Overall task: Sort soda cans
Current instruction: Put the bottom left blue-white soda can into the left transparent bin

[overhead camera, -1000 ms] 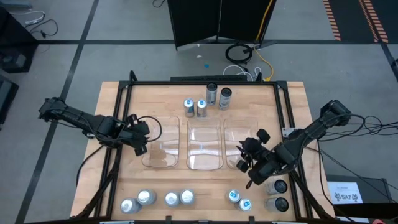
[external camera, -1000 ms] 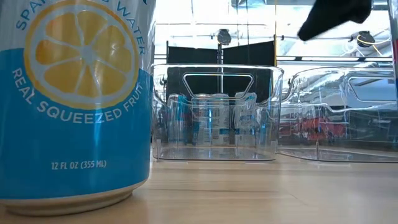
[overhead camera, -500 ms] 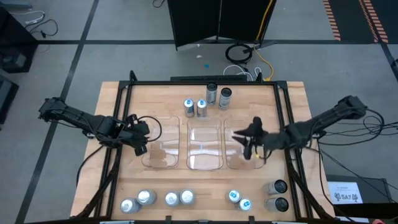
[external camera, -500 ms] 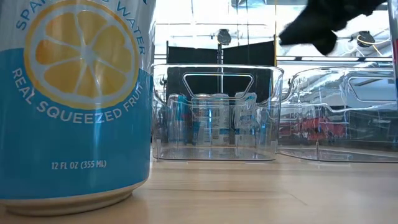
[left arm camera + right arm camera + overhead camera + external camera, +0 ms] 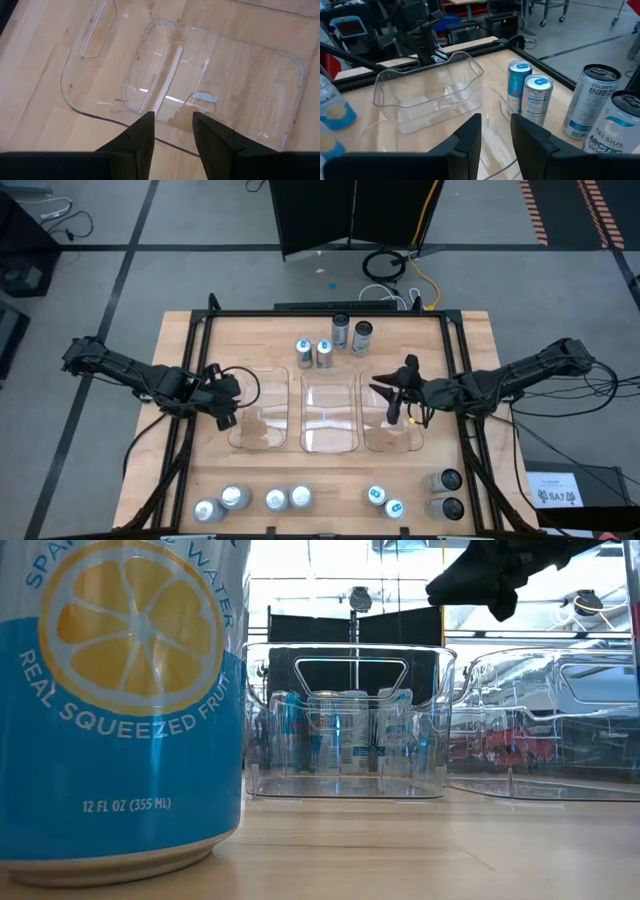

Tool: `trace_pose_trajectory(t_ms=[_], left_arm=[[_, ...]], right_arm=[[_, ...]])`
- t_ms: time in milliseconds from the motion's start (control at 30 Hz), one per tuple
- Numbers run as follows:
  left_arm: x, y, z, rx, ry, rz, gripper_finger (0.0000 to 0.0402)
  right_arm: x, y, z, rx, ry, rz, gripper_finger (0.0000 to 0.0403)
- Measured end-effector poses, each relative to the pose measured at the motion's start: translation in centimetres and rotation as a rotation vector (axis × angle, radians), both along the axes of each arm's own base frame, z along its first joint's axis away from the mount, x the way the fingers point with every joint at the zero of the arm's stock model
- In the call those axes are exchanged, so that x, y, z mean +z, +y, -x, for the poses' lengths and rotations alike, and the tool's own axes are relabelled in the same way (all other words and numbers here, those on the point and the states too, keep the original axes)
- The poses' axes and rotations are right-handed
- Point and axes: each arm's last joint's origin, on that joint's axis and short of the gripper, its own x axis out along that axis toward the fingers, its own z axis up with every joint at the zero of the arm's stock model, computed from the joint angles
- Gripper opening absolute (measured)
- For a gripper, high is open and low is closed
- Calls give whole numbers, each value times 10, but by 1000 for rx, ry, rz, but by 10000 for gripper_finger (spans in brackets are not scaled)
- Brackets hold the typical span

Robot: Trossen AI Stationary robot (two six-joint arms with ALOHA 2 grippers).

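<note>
While all three clear rectangular plastic bins [image 5: 328,416] in the middle of the wooden table [image 5: 185,480] sit empty, the soda cans are split between the table's two long edges. At the far edge there's a pair of small silver cans with blue-marked tops [image 5: 314,352] next to two taller dark grey cans [image 5: 351,334]. Along the near edge sit four silver-topped cans [image 5: 250,500], two more blue-marked cans [image 5: 384,501] and two dark-topped cans [image 5: 446,492].

The right gripper [image 5: 397,395] hangs above the right-hand bin with its fingers partly open and holding nothing, pointing toward the far cans. The left gripper [image 5: 226,417] sits over the left bin's edge, fingers a little apart, also empty.

My guess on handling: thin aluminium, smooth and slippery sides, rigid if full but easy to dent if empty, and I can't tell which they are. I'd grab around the mid-body, jaws square across the cylinder, not by the rim. The far cans stand nearly touching in pairs, so a finger going between them could knock the neighbour over. Tall ones look tippier.
</note>
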Motion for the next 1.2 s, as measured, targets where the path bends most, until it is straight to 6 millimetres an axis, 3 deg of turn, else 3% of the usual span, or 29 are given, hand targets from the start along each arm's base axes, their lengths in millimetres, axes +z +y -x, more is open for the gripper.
trace_pose_trajectory(t_ms=[167, 567, 1200], left_arm=[[0, 0, 0, 0, -1, 0, 144], [1, -1, -2, 0, -21, 7, 144], [3, -2, -7, 1, -78, 23, 144]], right_arm=[[0, 0, 0, -41, -54, -136, 98], [-5, -2, 2, -63, -9, -154, 116], [-19, -3, 3, -98, 101, -164, 344]])
